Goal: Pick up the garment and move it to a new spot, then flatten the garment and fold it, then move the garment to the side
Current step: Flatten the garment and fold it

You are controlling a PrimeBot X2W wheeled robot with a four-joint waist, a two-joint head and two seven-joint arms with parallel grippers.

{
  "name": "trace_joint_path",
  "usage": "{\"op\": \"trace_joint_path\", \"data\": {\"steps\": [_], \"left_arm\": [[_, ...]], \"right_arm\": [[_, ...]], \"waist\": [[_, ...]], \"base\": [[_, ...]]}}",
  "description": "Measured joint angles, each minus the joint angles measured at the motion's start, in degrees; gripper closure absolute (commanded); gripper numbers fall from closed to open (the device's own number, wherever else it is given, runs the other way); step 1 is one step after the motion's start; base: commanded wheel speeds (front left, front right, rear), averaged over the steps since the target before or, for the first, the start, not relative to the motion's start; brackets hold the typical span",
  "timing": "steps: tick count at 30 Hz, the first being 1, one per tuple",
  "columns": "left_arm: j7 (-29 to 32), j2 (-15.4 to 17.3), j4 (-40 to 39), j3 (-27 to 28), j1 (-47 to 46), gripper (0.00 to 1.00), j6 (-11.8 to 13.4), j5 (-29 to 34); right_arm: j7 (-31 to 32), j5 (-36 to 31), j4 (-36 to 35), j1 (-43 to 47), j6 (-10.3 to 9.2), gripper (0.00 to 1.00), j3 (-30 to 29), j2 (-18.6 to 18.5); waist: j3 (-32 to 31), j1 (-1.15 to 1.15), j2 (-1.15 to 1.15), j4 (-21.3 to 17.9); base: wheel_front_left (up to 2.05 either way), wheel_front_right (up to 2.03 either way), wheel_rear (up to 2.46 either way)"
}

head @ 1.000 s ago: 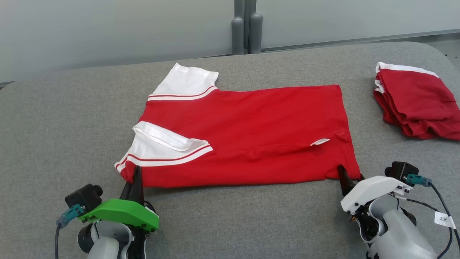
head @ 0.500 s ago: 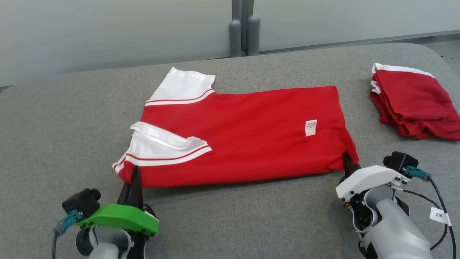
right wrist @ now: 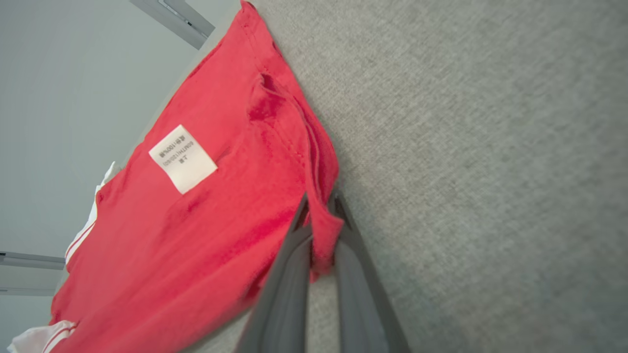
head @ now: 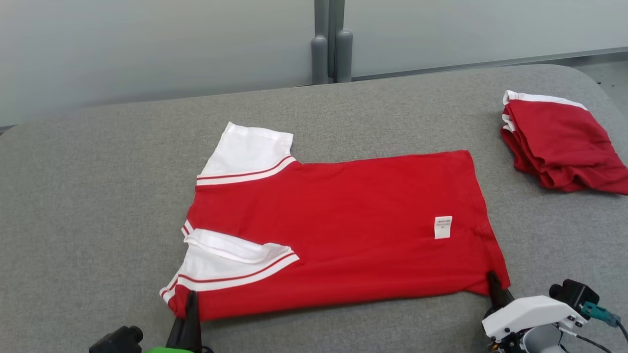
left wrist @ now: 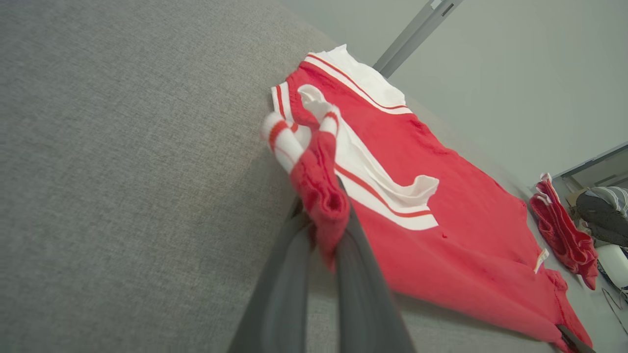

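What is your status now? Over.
Left gripper shut on red shirt, sleeve end. Right gripper shut on hem corner. Folded red pile apart, not in the way.

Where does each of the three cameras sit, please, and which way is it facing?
Head view: on the robot's head, facing forward and down at the red garment on the grey table; left gripper and right gripper tips show at its bottom edge.
Left wrist view: on the left wrist, looking along its fingers, shut on the corner by the sleeve.
Right wrist view: on the right wrist, looking along its fingers, shut on the hem corner.
Shared: all three show the garment's white label.
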Motion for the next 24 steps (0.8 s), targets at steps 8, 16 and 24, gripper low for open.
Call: {"op": "trace_joint_path", "data": {"steps": [8,16,24], "left_arm": [[1.0,0.3,0.9,-0.9,1.5,0.87,1.2,0.6],[2.1,1.2,3.2,-1.3,2.4,0.00,2.7,1.4],[2.3,3.4,4.1,0.5,3.7,0.00,4.8,1.5]], "right_arm": [[2.2,-0.2,-6.0,4.3,0.00,0.00,-1.1,0.0],[2.6,-3.2,-9.4,7.8,-0.05,0.00,-4.9,-0.1],[3.1,-7.2,-14.1,9.8,-0.05,0.00,-9.1,-0.1]], "waist": [[-0.5,0.00,0.00,-0.9],[-0.5,0.00,0.00,-1.8],[-0.8,0.00,0.00,-2.7]], "base": [[0.00,0.00,0.00],[0.00,0.00,0.00],[0.00,0.00,0.00]]}}
